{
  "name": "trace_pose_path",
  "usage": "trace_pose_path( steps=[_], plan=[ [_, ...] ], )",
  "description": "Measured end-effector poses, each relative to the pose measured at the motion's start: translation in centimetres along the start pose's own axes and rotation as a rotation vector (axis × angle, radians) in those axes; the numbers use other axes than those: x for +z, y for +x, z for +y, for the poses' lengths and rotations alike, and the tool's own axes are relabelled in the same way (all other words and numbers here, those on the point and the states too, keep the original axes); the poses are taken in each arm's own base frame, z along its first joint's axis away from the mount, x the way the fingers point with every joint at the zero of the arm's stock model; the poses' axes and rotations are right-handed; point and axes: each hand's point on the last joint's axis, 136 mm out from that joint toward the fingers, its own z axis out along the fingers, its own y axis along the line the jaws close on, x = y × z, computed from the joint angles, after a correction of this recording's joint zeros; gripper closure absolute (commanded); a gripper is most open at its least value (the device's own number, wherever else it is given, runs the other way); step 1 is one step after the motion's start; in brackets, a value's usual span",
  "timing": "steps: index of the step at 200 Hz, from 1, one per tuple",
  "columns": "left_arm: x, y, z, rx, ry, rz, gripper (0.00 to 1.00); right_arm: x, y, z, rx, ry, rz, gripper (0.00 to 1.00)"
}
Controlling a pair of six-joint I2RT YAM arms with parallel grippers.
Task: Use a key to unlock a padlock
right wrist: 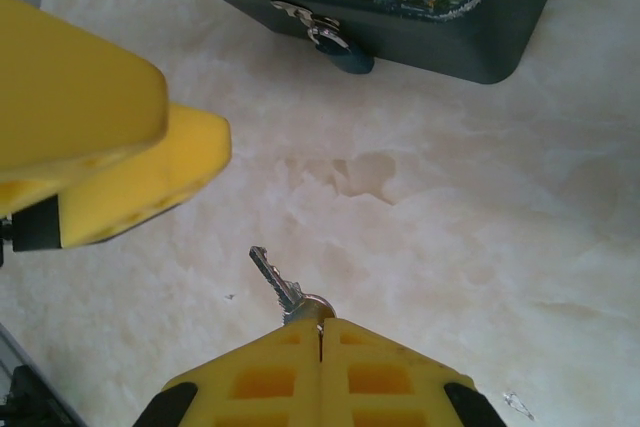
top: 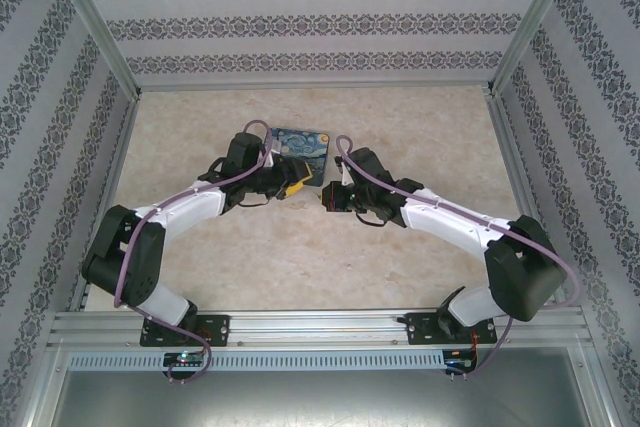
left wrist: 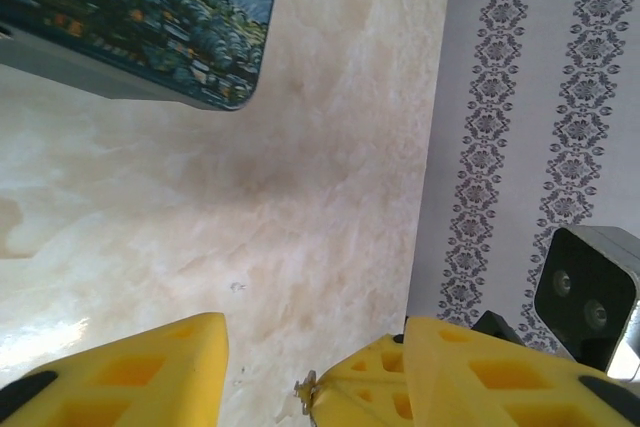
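The tabletop point(top: 300, 267) is pale and marbled. Both arms are bolted at its near edge and fold inward. The left arm point(top: 150, 237) rises from its base, bends at the elbow and reaches right. The right arm point(top: 470, 232) mirrors it and reaches left. Their wrists come close together just in front of the box point(top: 300, 147), which has dark walls and a lid painted with blue swirling sky. The left pincer point(top: 293, 187) hovers well above the tabletop beside the box's near edge, its yellow fingers spread with bare tabletop between them. The right pincer point(right wrist: 320, 327) is pressed closed on the key's round head. The padlock point(right wrist: 345, 55) is tiny, with a teal-blue body and a thin metal shackle, and hangs from the metal hasp on the box's front wall. The key point(right wrist: 272, 277) is slim and silver. Its toothed blade sticks out of the fingertips toward the box, well short of the padlock.
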Motion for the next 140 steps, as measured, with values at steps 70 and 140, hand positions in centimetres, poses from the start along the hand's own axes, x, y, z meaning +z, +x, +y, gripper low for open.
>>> trace_pose_path(
  steps=[70, 140],
  plan=[
    [1.7, 1.6, 0.1, -0.002, -0.004, 0.045, 0.62, -0.4, -0.6, 0.6, 0.017, -0.022, -0.026, 1.0],
    [2.0, 2.0, 0.2, -0.003, -0.009, 0.053, 0.72, -1.0, -1.0, 1.2, 0.011, -0.038, -0.045, 1.0]
  ],
)
